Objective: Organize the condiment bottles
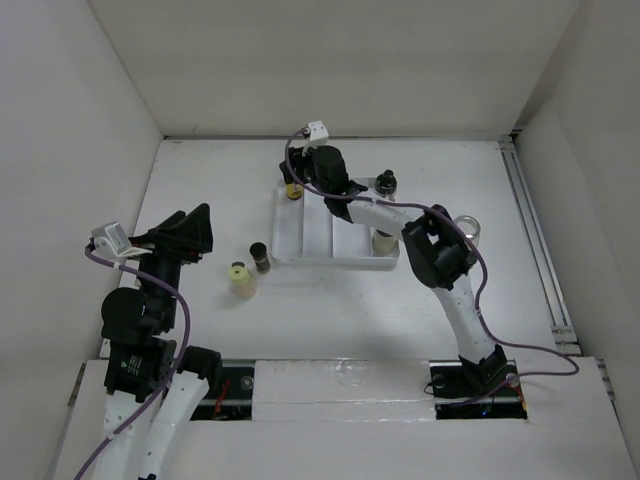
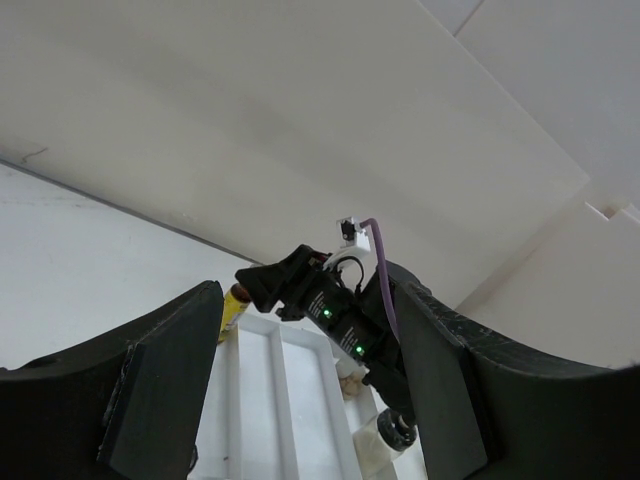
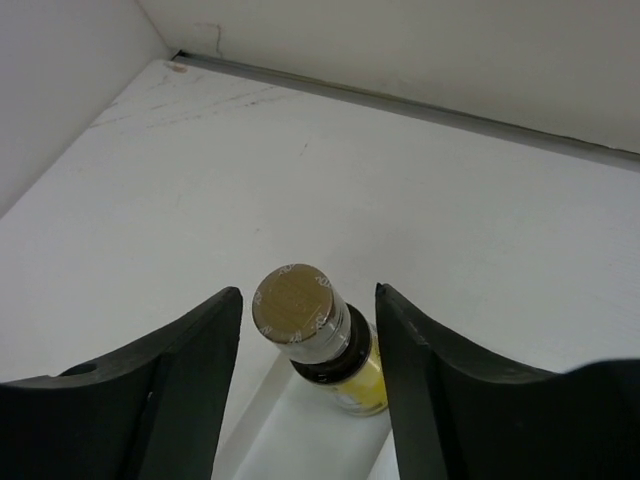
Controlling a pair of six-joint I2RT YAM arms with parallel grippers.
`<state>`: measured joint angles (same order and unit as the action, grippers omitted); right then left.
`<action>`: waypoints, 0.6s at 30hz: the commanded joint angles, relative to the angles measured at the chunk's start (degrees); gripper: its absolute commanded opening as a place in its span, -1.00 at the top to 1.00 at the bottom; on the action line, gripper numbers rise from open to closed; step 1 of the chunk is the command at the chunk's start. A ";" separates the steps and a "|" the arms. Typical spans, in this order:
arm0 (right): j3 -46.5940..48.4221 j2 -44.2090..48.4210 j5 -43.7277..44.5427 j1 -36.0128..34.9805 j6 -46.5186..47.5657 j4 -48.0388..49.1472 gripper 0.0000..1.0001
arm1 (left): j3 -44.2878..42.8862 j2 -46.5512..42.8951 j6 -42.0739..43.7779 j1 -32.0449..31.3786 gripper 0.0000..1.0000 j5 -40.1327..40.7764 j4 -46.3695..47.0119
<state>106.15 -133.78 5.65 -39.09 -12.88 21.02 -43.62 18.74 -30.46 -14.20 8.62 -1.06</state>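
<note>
Between the fingers (image 3: 200, 360) of the right gripper (image 3: 308, 292): small clear glass bottle (image 3: 325, 350), yellow contents, dark collar, flat round tan cap. Parted on both sides of it, narrow gaps showing, gripping nothing. Just below, far-left corner of the flat white divided tray (image 1: 305, 235); inside or beside, cannot tell. At the left gripper (image 2: 308, 290): spread apart, empty. Ahead of it on the table (image 1: 200, 180): dark brown bottle (image 1: 260, 257), pale yellow bottle (image 1: 240, 277) near it.

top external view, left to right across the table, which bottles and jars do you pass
pale yellow bottle → dark brown bottle → yellow bottle with metal cap → dark-capped bottle and pale jar at the tray's right end → clear jar
</note>
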 commanded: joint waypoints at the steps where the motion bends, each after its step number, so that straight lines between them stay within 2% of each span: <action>1: -0.85 5.89 0.59 -0.46 0.84 3.24 -0.26 | 0.11 -0.02 0.75 -0.31 -0.31 -0.80 2.99; 6: -2.96 12.55 -0.55 -0.99 0.84 3.24 -0.58 | 0.11 -0.02 0.75 -0.31 -0.31 -0.80 2.99; 12: -8.40 21.88 -1.08 -2.39 2.07 -1.41 -0.61 | 0.11 -0.02 0.75 -0.31 -0.31 -0.80 2.99; 15: -15.14 27.33 -3.18 -5.72 2.07 -3.26 -0.09 | 0.64 -0.02 0.75 -0.31 -0.31 -1.42 2.99; 16: -17.27 29.69 -3.80 -6.69 1.47 -3.26 0.33 | 0.64 -0.02 0.75 -0.31 -0.31 -1.42 2.99; 18: -20.96 31.46 -5.56 -10.12 1.46 -3.26 0.47 | 0.64 -0.02 0.75 -0.31 -0.31 -1.42 2.99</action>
<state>89.69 -103.57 3.79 -44.56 -11.66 18.98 -43.48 18.74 -30.48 -14.20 8.14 -1.06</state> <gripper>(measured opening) 0.281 0.651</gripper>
